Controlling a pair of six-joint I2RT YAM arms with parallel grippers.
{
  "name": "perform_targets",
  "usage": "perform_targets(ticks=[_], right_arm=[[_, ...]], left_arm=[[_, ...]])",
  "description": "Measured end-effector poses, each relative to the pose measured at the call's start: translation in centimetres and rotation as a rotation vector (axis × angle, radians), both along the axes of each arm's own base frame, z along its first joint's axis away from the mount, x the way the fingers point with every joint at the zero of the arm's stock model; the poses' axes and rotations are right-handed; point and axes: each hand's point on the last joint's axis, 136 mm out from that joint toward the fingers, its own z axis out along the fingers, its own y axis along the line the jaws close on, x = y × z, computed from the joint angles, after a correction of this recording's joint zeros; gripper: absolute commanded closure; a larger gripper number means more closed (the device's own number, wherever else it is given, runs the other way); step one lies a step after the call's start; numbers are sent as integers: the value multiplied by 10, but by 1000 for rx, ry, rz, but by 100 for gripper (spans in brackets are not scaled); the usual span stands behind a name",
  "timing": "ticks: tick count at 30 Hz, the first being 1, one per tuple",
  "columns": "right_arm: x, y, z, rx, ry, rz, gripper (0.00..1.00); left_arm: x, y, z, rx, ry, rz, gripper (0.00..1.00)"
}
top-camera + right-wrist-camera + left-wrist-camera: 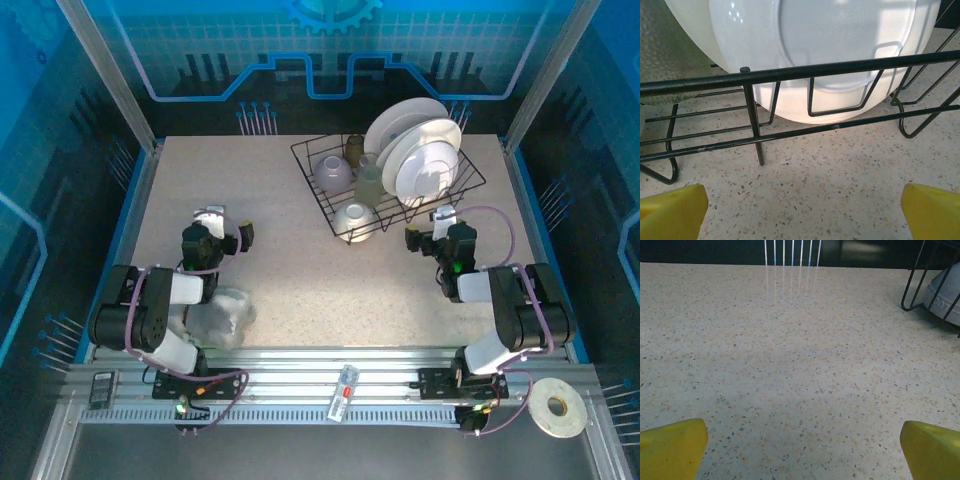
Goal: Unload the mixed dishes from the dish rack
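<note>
My fingertips (672,207), at the bottom corners of the right wrist view, look like smooth, matt yellow plastic. The dish rack (790,74) is thin black wire with a smooth, faintly shiny coating, scuffed pale in a few spots. The plate (840,50) behind it is glossy white glaze. At upper left, the pale cup (665,55) has a finely pebbled, frosted skin. The table (790,365) is speckled and stone-like, with a dull sheen.

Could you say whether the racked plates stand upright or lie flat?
Upright: the plates stand on edge in the dish rack.
</note>
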Motion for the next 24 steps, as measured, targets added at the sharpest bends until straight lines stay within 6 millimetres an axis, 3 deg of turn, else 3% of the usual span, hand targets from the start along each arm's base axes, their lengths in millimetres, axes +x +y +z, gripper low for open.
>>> perform_targets(ticks=[17, 24], right_arm=[[0, 0, 0, 0, 0, 0, 0], [0, 0, 0, 0, 0, 0, 0]], left_arm=[[0, 0, 0, 0, 1, 2, 1], [0, 9, -1, 11, 5, 53, 1]])
